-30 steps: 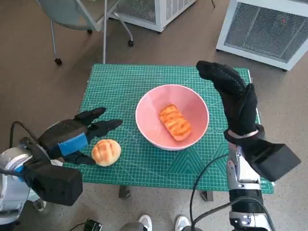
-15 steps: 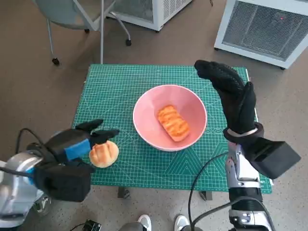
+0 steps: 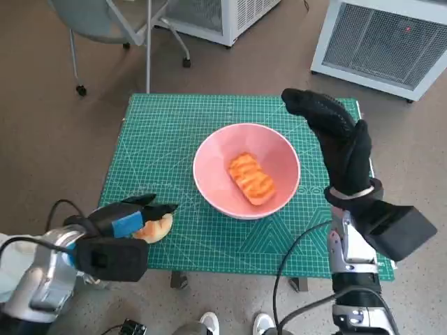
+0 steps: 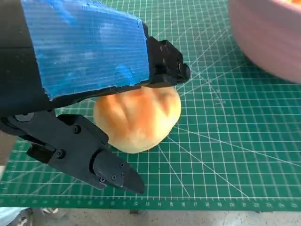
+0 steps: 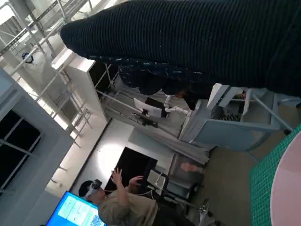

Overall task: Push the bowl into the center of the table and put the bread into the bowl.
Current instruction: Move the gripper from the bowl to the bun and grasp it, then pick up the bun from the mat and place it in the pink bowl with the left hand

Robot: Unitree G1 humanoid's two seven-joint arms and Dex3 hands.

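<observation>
At the near left corner of the green cutting mat [image 3: 174, 132], the round bread roll [image 3: 155, 227] lies directly under the left hand [image 3: 122, 220]. In the left wrist view the roll [image 4: 138, 117] rests on the mat, with the upper black fingers [image 4: 164, 66] arched over its top and a lower finger [image 4: 84, 150] lying low beside it. The fingers are spread around the roll, not pressed together. Whether they already touch the crust cannot be told; the roll is bracketed, not visibly lifted.

The governing relation: the roll is nearly round, with no marked long axis, so grasp orientation is not critical. The pink bowl [image 3: 246, 169] stands near the middle of the mat, on the right of the roll and slightly farther from the robot. Transfer, in my judgement, therefore calls for closing on the roll, lifting it, and carrying it rightward over the bowl's near rim.

The left hand is the nearer hand by a wide margin. The right hand [image 3: 335, 136] stands upright beside the bowl's right rim, fingers extended and held close together, holding nothing. The bowl already contains an oblong glazed pastry [image 3: 251, 177], so the roll is best placed beside it.
</observation>
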